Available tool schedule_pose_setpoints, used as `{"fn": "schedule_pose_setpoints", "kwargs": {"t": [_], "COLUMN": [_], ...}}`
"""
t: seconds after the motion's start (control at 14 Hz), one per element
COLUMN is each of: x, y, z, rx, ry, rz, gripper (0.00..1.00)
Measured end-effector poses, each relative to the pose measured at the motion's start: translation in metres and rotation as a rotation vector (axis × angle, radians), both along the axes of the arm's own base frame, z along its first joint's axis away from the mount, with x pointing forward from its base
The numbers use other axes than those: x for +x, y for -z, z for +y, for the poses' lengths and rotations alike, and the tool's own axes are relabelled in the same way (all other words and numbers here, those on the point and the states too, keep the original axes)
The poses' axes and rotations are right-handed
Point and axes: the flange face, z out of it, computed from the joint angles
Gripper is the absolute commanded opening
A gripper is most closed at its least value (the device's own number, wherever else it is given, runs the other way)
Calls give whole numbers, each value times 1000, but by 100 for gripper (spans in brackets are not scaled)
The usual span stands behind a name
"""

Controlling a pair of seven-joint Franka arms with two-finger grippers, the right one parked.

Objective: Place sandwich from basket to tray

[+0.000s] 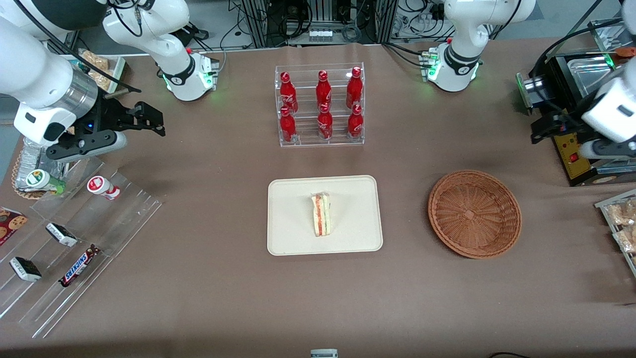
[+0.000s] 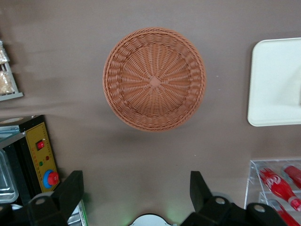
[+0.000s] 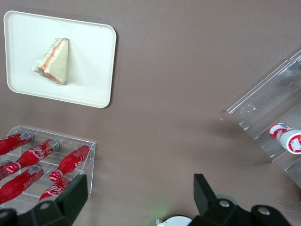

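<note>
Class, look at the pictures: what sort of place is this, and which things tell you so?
Probably a robotics lab staged as a snack shop: cola bottles on an acrylic shelf, a sandwich on a tray, an empty basket. The left arm's end effector hangs open above the basket.

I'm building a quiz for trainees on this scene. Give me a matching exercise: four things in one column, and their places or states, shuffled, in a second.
1. sandwich
2. basket
3. claw
4. bottles

a. open, above the table near the basket
b. on the tray
c. in the clear shelf
d. empty

Pairs: 1-b, 2-d, 3-a, 4-c
</note>
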Motion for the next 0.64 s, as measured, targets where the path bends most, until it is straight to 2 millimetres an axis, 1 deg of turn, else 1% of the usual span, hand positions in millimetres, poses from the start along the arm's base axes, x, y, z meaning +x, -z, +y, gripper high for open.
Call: {"fn": "schedule_pose_setpoints", "kwargs": {"t": [0.14,0.21,0.43,0.64], "x": [0,1,8,11], "y": [-6,-5,2,6], "z": [16,18,11,10], "rx": [-20,-23,-23,-22], "ry": [-5,-5,5,8], "rz": [-11,-11,-16,-18], "gripper": [100,100,100,100]}}
